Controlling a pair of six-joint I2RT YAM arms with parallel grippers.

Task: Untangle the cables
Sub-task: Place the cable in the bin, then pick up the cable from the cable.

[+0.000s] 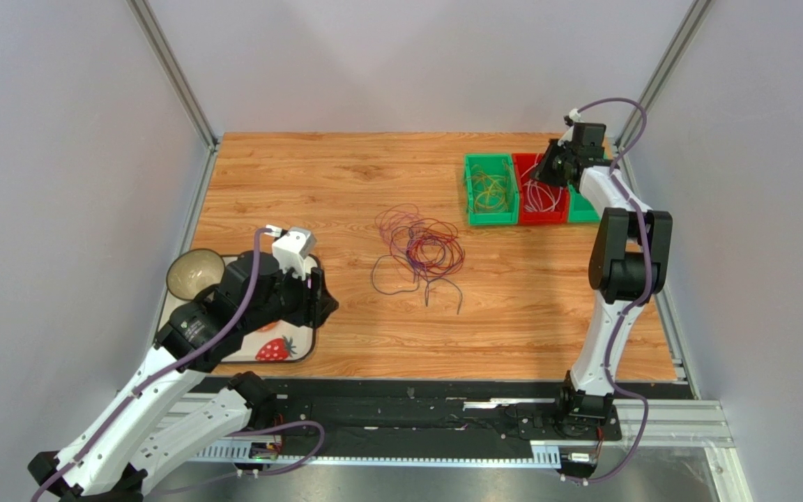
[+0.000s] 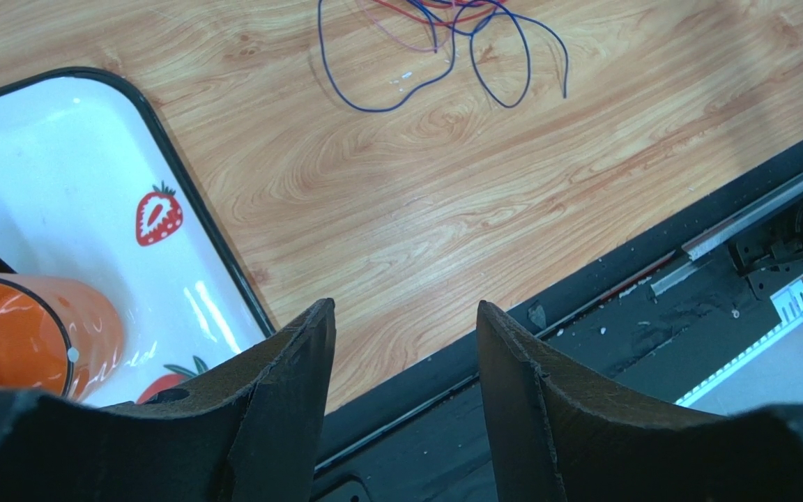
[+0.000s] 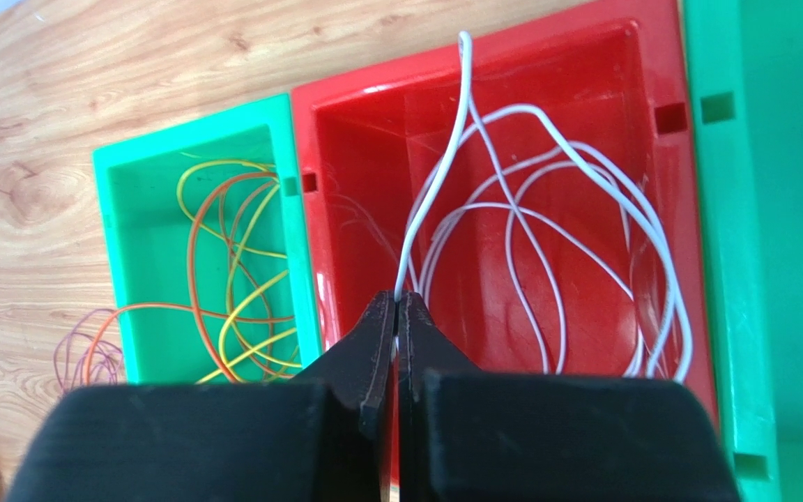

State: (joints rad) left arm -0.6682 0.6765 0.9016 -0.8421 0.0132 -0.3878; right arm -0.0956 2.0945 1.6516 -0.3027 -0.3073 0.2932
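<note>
While the right fingers pinch a white cable above the red bin, left fingers gaping idle, letting go looks next.

Two arms, three bins, one tray, one bowl, one cable tangle

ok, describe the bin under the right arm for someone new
Far right corner of the wooden table: a row of three plastic bins. The red plastic bin is the middle one, under the right end effector. It holds white wires; both neighbours are green bins.
</note>
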